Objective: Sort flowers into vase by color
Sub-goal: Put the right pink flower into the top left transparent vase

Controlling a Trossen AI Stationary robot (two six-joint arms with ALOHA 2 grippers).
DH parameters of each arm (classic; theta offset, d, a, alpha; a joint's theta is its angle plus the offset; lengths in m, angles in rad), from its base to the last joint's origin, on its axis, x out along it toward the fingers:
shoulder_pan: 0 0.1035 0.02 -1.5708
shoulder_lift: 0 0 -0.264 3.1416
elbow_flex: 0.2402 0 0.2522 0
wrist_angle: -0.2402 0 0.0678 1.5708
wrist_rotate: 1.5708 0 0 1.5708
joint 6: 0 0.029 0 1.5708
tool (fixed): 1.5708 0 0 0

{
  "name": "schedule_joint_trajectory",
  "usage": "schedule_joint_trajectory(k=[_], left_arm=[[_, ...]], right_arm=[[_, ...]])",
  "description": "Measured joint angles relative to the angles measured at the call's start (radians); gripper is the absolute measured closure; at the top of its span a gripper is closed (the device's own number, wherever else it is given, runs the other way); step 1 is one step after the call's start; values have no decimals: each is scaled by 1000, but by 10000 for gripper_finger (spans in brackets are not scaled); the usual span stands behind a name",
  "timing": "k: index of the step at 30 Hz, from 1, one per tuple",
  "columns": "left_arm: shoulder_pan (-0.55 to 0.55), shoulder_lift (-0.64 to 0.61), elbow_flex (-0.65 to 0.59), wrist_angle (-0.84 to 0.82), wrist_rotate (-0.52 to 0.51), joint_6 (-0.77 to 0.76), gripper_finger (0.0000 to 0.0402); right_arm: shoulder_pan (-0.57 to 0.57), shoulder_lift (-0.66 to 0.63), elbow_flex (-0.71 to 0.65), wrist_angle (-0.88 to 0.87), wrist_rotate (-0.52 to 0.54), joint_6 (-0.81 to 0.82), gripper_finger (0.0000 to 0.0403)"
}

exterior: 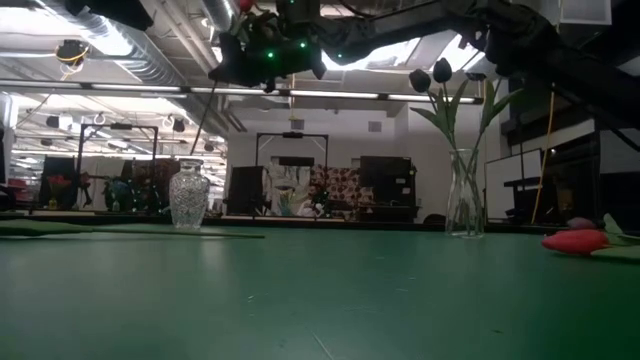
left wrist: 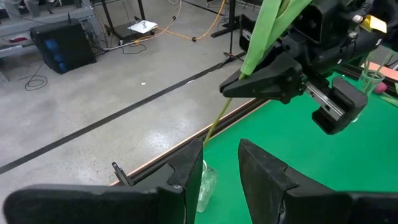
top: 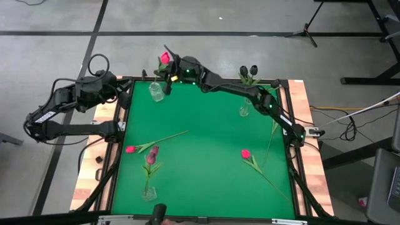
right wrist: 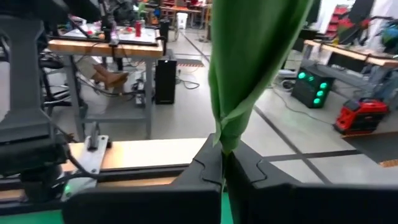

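My right gripper [top: 166, 70] reaches to the table's far left corner, shut on a pink-red tulip [top: 165, 59] above a small clear vase [top: 156, 92]. The tulip's thin stem [left wrist: 214, 124] slants down toward that vase's mouth; I cannot tell whether it is inside. My left gripper [left wrist: 221, 163] is open at the table's left edge [top: 123, 87], apart from the vase. Two near-black tulips [top: 248, 71] stand in a second vase [top: 244, 110]. Two maroon tulips stand in a third vase [top: 149, 191]. Two pink-red tulips [top: 130, 149] [top: 245, 153] lie on the mat. My right gripper pinches the pink-red tulip between its two shut fingers at the folded green leaf and stem [right wrist: 225, 140], below the head. The tulip is lifted clear of the table and tilted. Its head points up and away from the table, and its stem hangs below the fingers [left wrist: 261, 78].
A loose green stem [top: 273, 134] lies by the right edge. The green mat's middle [top: 206, 162] is open. Wooden rails [top: 306, 100] border the table, and the right arm [top: 250, 90] spans the far edge above the dark-tulip vase [exterior: 465, 200].
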Motion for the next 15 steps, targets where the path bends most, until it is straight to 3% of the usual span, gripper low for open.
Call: schedule_joint_trajectory(k=[15], left_arm=[[0,0,0,0,0,0,302]], right_arm=[[6,48,-16,-6,-23,16,402]])
